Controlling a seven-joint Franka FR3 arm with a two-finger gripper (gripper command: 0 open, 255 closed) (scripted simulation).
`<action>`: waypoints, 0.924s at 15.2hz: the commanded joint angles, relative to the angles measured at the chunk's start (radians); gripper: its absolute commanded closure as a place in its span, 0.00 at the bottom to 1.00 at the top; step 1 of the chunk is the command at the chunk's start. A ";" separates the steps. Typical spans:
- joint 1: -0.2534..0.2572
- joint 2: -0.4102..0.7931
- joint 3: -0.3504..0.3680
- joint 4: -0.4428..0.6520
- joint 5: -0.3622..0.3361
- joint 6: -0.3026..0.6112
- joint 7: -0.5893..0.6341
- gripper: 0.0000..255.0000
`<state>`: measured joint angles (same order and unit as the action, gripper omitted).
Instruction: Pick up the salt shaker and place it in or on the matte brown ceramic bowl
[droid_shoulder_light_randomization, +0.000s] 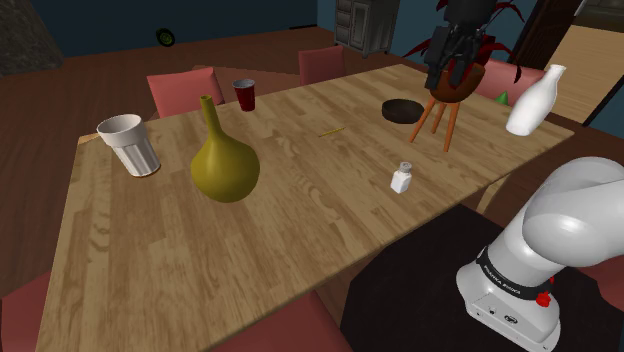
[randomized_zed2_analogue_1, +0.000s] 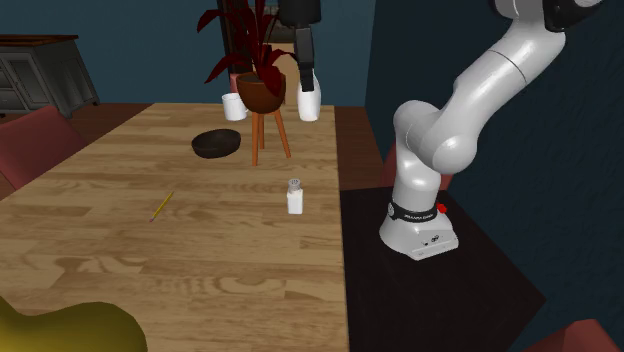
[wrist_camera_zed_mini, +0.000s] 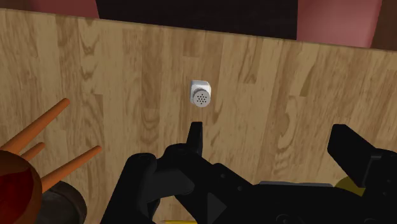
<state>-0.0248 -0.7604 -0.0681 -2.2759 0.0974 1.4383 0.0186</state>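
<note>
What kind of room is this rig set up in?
Most likely a home dining room. A long wooden table has reddish chairs pulled up around it, a grey cabinet stands at the back, and a white cup and an olive vase sit on the tabletop.

This is a dining room in a home. A long plank worktop (droid_shoulder_light_randomization: 300, 210) has padded pink chairs (droid_shoulder_light_randomization: 185, 88) drawn up along its edges. Household tableware sits on it: a white cup (droid_shoulder_light_randomization: 128, 145) near one corner, a red cup (droid_shoulder_light_randomization: 245, 95) by the far edge, an olive vase (droid_shoulder_light_randomization: 224, 160), a dark bowl (droid_shoulder_light_randomization: 402, 110), a salt shaker (droid_shoulder_light_randomization: 402, 179) and a white bottle (droid_shoulder_light_randomization: 530, 100). There is also a potted plant (randomized_zed2_analogue_1: 262, 88) on a three-legged stand. A grey cabinet (randomized_zed2_analogue_1: 40, 70) stands against dark blue walls (randomized_zed2_analogue_1: 140, 50), over a brown board floor (droid_shoulder_light_randomization: 60, 110).
</note>
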 joint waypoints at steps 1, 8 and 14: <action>0.000 0.000 0.000 0.000 0.000 0.000 0.000 0.00; -0.024 -0.098 0.074 -0.301 -0.046 0.264 0.057 0.00; -0.045 -0.112 0.138 -0.518 -0.085 0.515 0.120 0.00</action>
<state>-0.0684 -0.8738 0.0554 -2.7602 0.0167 1.9080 0.1224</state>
